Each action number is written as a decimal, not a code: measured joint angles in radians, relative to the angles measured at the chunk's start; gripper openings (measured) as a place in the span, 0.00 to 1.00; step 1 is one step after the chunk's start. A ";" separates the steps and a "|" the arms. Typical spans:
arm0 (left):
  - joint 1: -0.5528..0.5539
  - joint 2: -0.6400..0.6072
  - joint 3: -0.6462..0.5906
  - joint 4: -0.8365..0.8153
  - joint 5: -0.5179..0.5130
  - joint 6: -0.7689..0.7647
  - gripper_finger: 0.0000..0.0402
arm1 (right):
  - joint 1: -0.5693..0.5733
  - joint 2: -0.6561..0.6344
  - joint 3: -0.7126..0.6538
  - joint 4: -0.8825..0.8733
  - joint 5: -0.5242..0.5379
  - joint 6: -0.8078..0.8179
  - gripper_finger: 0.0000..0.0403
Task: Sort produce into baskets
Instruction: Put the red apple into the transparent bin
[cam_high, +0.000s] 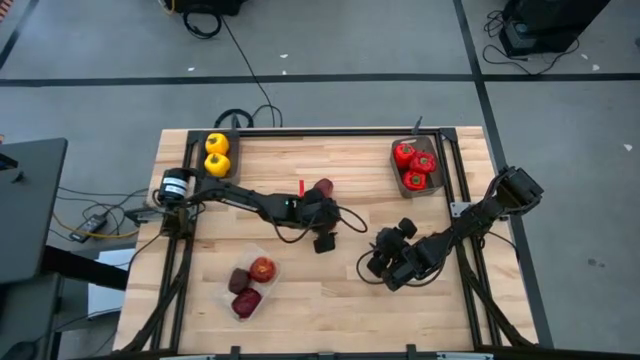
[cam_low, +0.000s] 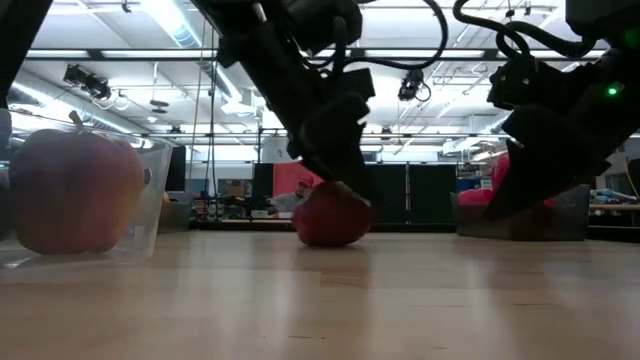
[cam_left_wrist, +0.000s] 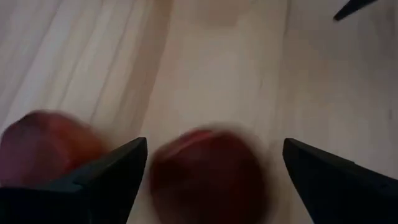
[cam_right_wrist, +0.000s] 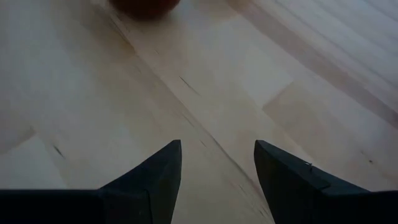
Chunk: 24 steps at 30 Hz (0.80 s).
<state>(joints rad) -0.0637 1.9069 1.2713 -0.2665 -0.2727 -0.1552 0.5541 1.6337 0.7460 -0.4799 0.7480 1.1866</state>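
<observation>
Spread wide, the jaws of the left gripper (cam_left_wrist: 211, 171) straddle a dark maroon fruit (cam_left_wrist: 208, 174), which sits between the two fingers on the bare wood; no contact with either finger is visible. A second reddish fruit (cam_left_wrist: 46, 146) lies just outside one finger in the left wrist view. From overhead only one maroon fruit shows, near the table's centre, partly covered by the left gripper (cam_high: 322, 205). The low view places that fruit (cam_low: 332, 213) on the table surface, not lifted.

The right gripper (cam_right_wrist: 217, 165) waits over bare wood on the right half of the table, jaws parted about halfway and pinching nothing.

Sorting status, as judged from the layout:
- Far-left grey basket (cam_high: 233, 150): two yellow peppers (cam_high: 216, 155) placed.
- Far-right grey basket (cam_high: 436, 155): red peppers (cam_high: 414, 166) placed, about three.
- Clear basket (cam_high: 272, 271) near the front edge: three reddish to maroon fruits (cam_high: 247, 289) placed.
- Loose on the table: the fruit under the left gripper, and possibly the second one beside it.

The task therefore appears close to complete. The remaining work is to close on the centred fruit, lift it, and carry it to the clear basket, which holds the matching items.
</observation>
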 joint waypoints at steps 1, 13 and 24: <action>0.003 0.005 0.000 0.016 0.013 0.007 0.94 | 0.000 0.000 0.000 -0.002 0.000 0.000 0.53; 0.025 0.015 0.000 -0.025 0.067 -0.035 0.57 | 0.029 0.000 0.000 -0.012 0.009 0.087 0.52; 0.055 0.013 0.123 -0.127 0.016 0.077 0.63 | 0.042 0.000 0.000 -0.015 0.009 0.120 0.52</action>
<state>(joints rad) -0.0088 1.9202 1.3944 -0.3934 -0.2564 -0.0777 0.5964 1.6341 0.7464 -0.4953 0.7567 1.3068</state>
